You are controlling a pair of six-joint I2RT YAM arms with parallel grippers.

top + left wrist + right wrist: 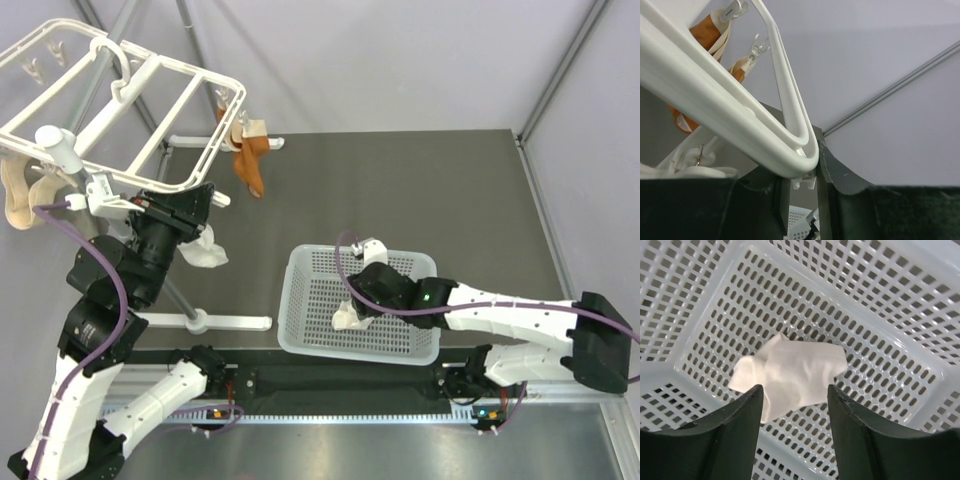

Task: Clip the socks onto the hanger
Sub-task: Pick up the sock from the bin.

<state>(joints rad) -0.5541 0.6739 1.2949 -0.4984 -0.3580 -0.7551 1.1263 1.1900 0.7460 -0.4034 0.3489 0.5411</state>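
Note:
The hanger (180, 67) stands at the far left on its pole stand. My left gripper (200, 200) is up at its near corner. In the left wrist view the jaws (802, 175) stand narrow, shut on a small white clip (804, 181) under the frame's rounded corner (715, 110). One white sock (205, 250) dangles just below that gripper; what holds it is hidden. The other white sock (350, 318) lies crumpled on the basket floor. My right gripper (362, 300) hovers over it, open, its fingers either side of the sock (790, 372) without touching it.
The white perforated basket (292, 300) sits at the near middle of the dark table, its walls (890, 315) around my right gripper. Orange-brown socks (250, 165) hang from the hanger's right end, beige socks (18, 200) from its left. The stand's foot (225, 322) lies beside the basket.

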